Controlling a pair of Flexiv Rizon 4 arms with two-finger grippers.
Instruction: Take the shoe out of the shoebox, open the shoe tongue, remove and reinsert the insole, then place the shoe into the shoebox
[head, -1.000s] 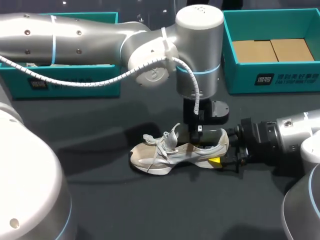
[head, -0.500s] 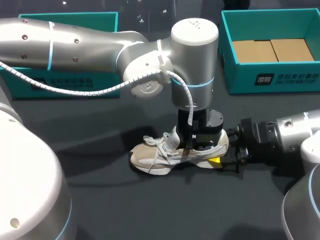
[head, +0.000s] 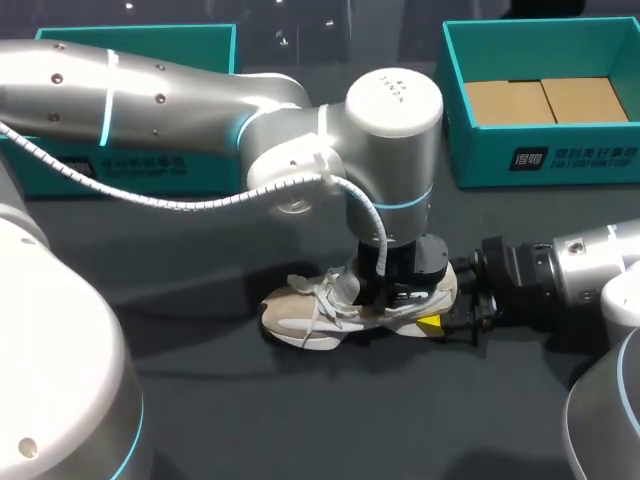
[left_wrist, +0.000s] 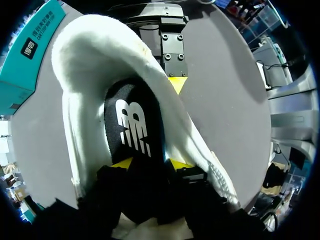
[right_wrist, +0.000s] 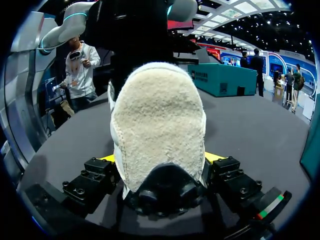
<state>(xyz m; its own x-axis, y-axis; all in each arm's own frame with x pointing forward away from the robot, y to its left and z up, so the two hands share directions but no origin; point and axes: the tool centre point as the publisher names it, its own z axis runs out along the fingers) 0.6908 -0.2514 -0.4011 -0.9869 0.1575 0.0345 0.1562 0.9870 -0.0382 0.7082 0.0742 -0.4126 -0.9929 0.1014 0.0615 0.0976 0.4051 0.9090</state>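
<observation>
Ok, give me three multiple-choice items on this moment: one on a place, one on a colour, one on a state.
1. Where is the shoe? A in a box; B on the table; C held in the air.
2. What colour is the insole? A black; B red; C green.
3. The right gripper is: A open, clear of the shoe; B shut on the shoe's heel; C out of view.
Answers: 1 B, its sole rests on the table; 2 A, black shows inside the opening; 3 B, both yellow tips press the heel's sides.
</observation>
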